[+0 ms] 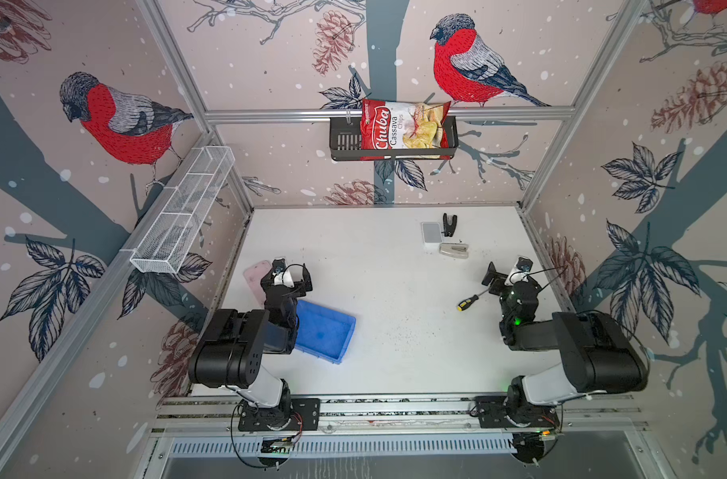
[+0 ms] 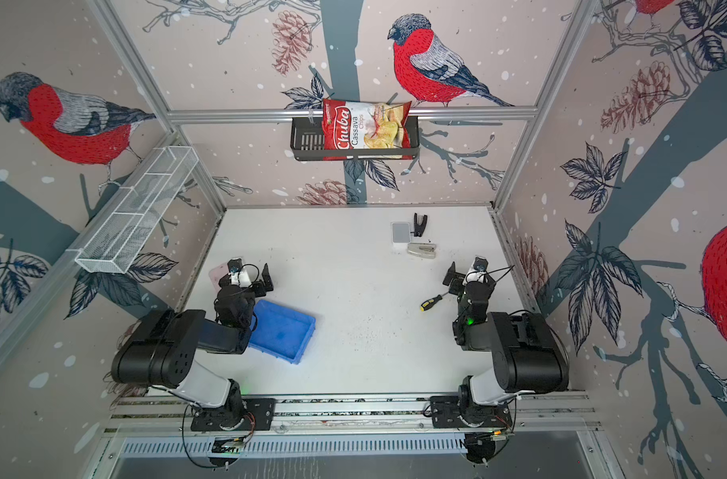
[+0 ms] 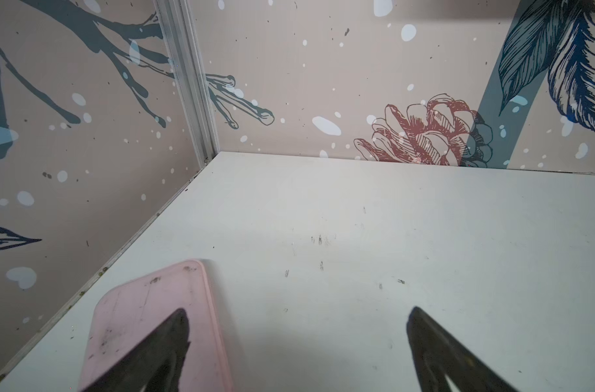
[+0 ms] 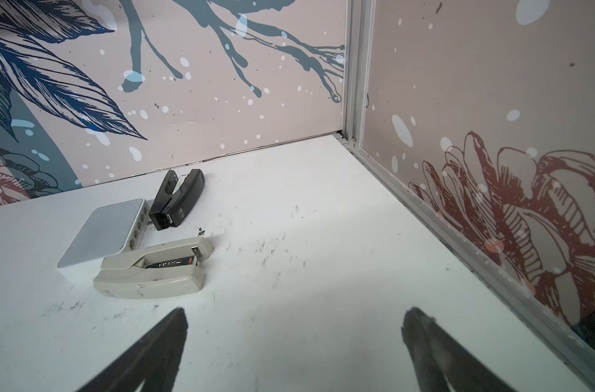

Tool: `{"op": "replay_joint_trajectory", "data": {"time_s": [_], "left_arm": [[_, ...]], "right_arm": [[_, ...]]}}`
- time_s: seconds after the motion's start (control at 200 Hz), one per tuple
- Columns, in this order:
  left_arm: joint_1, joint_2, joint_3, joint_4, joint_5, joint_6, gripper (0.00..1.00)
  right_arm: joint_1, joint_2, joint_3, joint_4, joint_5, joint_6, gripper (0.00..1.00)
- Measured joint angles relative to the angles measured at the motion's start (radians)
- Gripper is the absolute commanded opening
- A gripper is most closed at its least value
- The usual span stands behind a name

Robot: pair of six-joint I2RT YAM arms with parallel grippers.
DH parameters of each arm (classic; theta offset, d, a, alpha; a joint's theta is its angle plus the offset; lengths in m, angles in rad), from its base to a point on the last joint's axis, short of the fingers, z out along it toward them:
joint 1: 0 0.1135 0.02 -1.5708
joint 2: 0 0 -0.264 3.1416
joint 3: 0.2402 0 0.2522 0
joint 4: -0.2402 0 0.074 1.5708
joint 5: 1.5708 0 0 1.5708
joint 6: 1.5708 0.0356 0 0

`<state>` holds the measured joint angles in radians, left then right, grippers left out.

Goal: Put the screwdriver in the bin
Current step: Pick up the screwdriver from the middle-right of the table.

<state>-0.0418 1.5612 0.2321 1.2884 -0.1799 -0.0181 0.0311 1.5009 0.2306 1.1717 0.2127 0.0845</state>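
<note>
Evidently we are at the reach: our right gripper, open and empty, must drop onto the nearby screwdriver, then cross to the bin.

Four cameras, two vantage heights

In both top views we look steeply down from high up at the front onto the whole white bench, sharing nearly everything. Our left wrist camera, low and near, faces past the left gripper to the pink rounded flat container and the bench's far left corner. Our right wrist camera faces past the right gripper to the beige stapler and the far right corner. Both things also show from above.
</note>
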Motion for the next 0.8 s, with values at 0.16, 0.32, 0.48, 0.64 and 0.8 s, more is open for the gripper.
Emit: {"op": "replay_joint_trajectory", "data": {"time_s": [0.16,0.32,0.48,0.64,0.8], "left_arm": [[0.0,0.0,0.0,0.0,0.0,0.0,0.98],[0.0,0.0,0.0,0.0,0.0,0.0,0.98],[0.0,0.0,0.0,0.0,0.0,0.0,0.98],[0.0,0.0,0.0,0.0,0.0,0.0,0.98],[0.0,0.0,0.0,0.0,0.0,0.0,0.98]], "right_arm": [[0.0,0.0,0.0,0.0,0.0,0.0,0.99],[0.0,0.0,0.0,0.0,0.0,0.0,1.0],[0.0,0.0,0.0,0.0,0.0,0.0,1.0],[0.0,0.0,0.0,0.0,0.0,0.0,1.0],[0.0,0.0,0.0,0.0,0.0,0.0,0.99]]}}
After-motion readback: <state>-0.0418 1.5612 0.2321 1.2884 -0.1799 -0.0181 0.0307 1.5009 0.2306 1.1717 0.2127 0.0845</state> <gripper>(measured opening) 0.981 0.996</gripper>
